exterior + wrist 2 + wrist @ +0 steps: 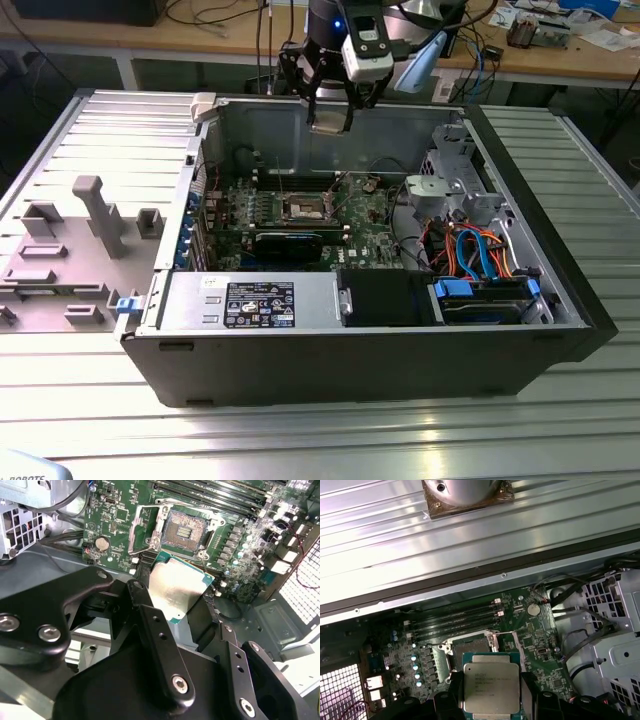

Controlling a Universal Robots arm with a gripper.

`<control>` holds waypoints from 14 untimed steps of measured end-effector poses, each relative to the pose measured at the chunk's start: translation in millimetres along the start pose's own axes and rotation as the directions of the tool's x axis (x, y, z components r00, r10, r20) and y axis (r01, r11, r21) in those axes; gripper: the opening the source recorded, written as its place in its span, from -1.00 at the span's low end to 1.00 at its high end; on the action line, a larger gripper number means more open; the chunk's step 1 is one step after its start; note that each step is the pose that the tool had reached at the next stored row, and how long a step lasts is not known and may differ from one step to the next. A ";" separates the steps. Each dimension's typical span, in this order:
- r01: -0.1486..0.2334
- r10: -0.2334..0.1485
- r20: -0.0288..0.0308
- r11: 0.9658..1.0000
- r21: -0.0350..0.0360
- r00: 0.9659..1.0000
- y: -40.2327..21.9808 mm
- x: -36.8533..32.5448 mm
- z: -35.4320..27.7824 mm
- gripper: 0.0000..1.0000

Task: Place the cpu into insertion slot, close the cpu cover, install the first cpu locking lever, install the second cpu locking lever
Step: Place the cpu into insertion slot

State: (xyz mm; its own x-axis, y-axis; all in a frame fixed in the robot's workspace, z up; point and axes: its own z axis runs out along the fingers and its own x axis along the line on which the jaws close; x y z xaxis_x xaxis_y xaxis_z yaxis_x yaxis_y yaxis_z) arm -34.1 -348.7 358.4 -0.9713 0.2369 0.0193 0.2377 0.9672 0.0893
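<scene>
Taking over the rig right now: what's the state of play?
The gripper is shut on the cpu, holding it above the motherboard in the open case.
The insertion slot is empty with its pin field exposed.
The cpu cover looks open, not over the slot.
Done: cpu picked up.
Left: seating the cpu, closing the cover, both locking steps.

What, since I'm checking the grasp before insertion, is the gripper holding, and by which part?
The gripper holds the cpu, pinched by two opposite side edges, clear of the empty insertion slot.
</scene>
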 end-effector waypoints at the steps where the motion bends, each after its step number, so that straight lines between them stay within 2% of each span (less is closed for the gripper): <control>1: -0.003 0.003 0.000 1.000 0.000 1.000 0.0 0.0 0.2 0.08; 14: -0.030 0.030 0.003 1.000 -0.001 1.000 -0.3 0.5 2.1 0.08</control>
State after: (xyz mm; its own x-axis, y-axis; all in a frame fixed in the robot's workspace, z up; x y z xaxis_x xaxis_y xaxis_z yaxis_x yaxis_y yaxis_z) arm -34.6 -348.7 356.3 -0.9637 0.2661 0.0193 0.2668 0.9596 0.0893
